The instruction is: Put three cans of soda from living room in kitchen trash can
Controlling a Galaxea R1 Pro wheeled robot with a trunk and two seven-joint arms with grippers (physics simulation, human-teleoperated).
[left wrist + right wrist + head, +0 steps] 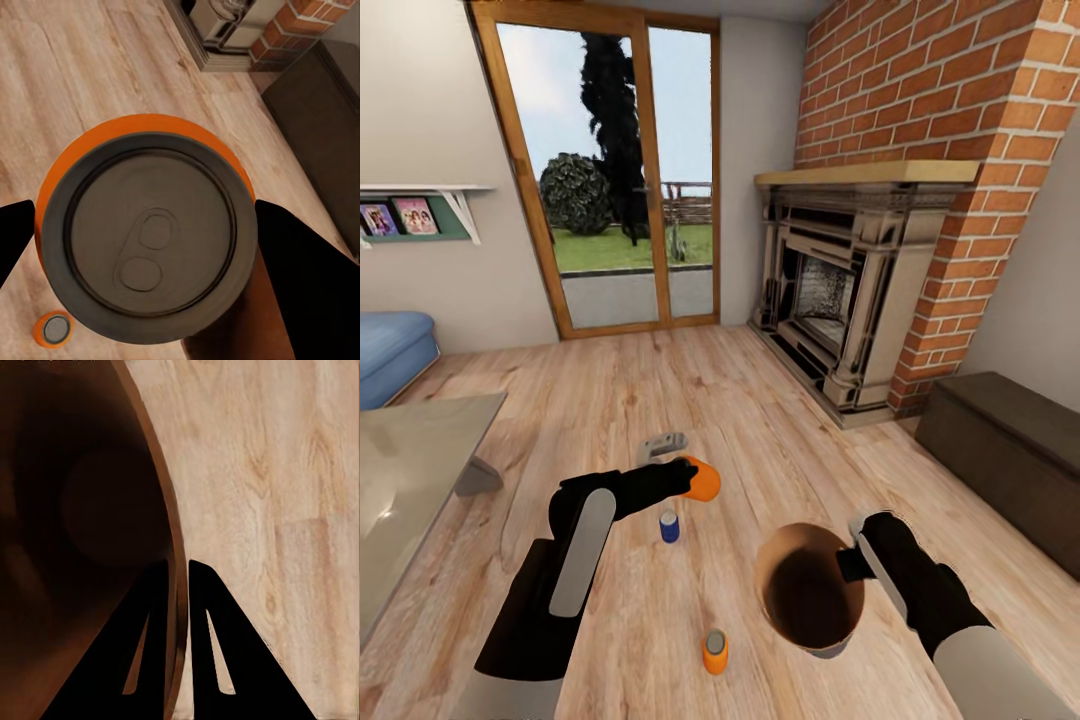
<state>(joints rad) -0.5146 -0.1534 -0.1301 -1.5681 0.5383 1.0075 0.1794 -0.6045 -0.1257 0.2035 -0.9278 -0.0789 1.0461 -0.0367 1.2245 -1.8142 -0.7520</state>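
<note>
I've got an orange can (704, 479) clamped in my left gripper (687, 478), held up off the wood floor (660, 400); it's lying on its side in the head view, long axis roughly horizontal. From the left wrist cam its grey metal top (148, 237) w/ the pull tab faces straight at the lens, black fingers (300, 270) pressed on both sides. The dark blue can (670, 526) stands upright on the floor just below & in front of that hand, grey top up. The 2nd orange can (715, 652) also stands upright, nearer to me, btwn my two arms. My right gripper (852, 562) is pinched on the rim of the trash can (830, 645), one finger inside, one outside per the right wrist cam (174, 645). The bin is tipped so its brown inside (82, 525) faces up toward my head cam, grey-tan outside barely showing. Brick fireplace (840, 290) & glass doors (615, 170) are ahead, a glass desk (410, 470) on my left.
</note>
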